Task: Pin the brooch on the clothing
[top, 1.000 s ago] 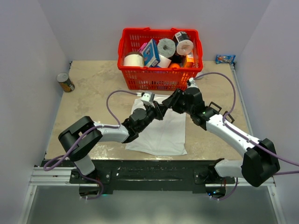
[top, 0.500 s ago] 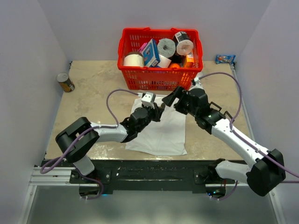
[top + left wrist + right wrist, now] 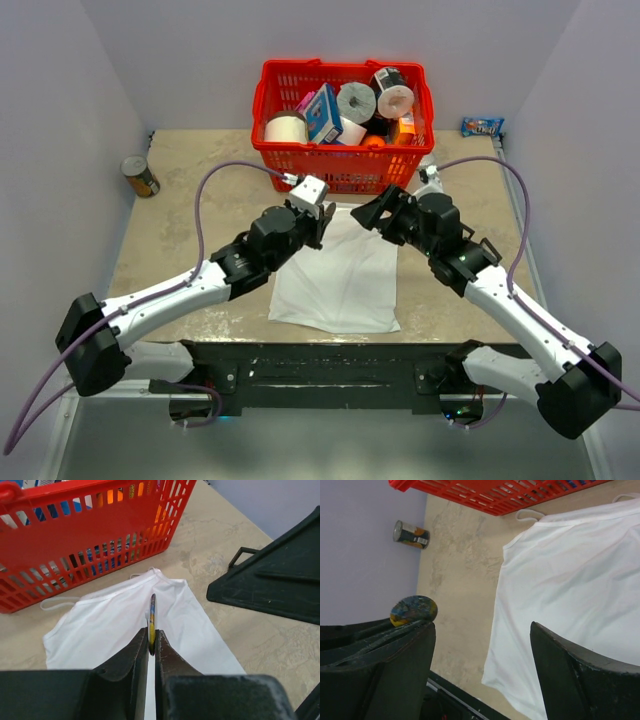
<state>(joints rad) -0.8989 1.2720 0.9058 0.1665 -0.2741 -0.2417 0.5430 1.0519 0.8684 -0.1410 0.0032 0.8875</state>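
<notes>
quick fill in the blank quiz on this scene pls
1. The ___ arm holds the brooch.
2. The right gripper is ___ and holds nothing.
3. The T-shirt lies in front of a ___ basket.
Missing words: left; open; red.

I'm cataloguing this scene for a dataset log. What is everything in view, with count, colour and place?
basket: one, red, far middle.
rolls: several, white and grey, in the basket.
box: one, blue, in the basket.
T-shirt: one, white, flat before the basket.
brooch: one, multicoloured, held edge-on above the T-shirt.
can: one, dark and yellow, far left.
snack packet: one, blue, far right corner.
table: one, beige.
left gripper: one, black, shut on the brooch.
right gripper: one, black, open, beside the left gripper.
</notes>
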